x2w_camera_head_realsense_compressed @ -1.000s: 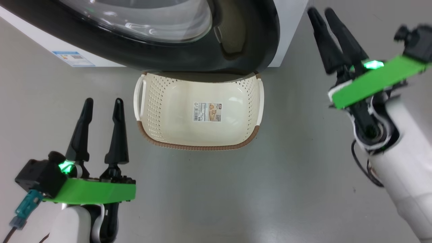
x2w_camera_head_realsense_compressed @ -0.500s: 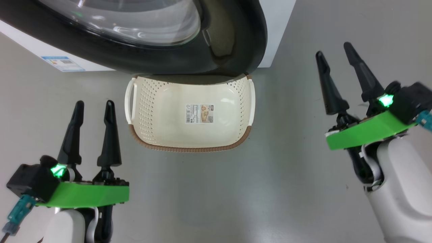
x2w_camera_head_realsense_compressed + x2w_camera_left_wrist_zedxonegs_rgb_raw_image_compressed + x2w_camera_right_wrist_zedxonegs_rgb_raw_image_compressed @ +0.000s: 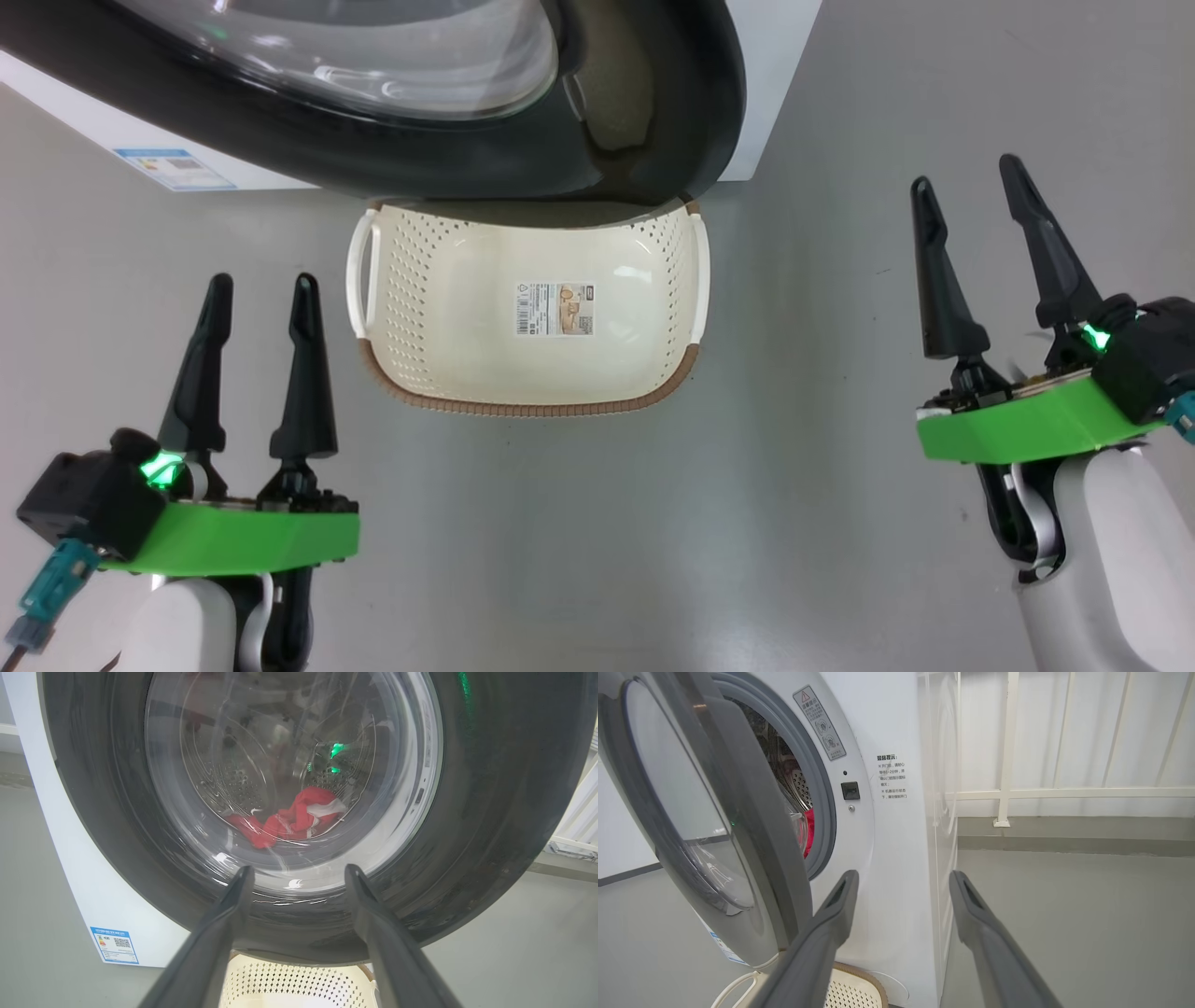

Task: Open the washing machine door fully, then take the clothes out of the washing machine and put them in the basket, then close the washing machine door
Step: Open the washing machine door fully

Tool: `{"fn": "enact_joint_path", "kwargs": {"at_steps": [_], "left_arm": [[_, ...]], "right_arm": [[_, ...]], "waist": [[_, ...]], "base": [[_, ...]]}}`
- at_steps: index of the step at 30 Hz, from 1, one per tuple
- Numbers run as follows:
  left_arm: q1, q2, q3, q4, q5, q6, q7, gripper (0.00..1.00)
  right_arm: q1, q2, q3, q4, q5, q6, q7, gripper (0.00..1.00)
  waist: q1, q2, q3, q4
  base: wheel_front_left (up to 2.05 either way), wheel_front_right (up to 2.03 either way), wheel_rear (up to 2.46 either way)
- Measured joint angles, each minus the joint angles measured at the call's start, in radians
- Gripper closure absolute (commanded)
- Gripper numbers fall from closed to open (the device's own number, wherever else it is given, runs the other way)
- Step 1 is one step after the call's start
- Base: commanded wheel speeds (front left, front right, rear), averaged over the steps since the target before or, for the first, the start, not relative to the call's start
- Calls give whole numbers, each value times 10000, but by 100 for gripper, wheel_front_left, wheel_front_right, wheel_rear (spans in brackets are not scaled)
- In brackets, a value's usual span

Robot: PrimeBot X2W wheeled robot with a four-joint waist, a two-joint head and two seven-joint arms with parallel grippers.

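- My left gripper sits low on my left, fingers spread apart with nothing between them, pointing at the door.
- My right gripper is well right of the basket, fingers likewise parted and bare, facing the washing machine.
- The basket stands on the floor between my grippers, its far end under the door's black rim.
- The door hangs partly open.
- The red clothes lie inside the drum.
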Motion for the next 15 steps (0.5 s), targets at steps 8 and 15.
{"fn": "enact_joint_path", "kwargs": {"at_steps": [8, 15], "left_arm": [[0, 0, 6, -38, 0, 0, 0, 0], [0, 0, 8, -44, 10, 0, 0, 0]], "right_arm": [[224, 67, -10, -165, -128, 0, -2, 0], [380, 84, -10, -165, -136, 0, -2, 0]], "waist": [[0, 0, 33, -9], [0, 0, 74, -21]], "base": [[0, 0, 0], [0, 0, 0]]}}
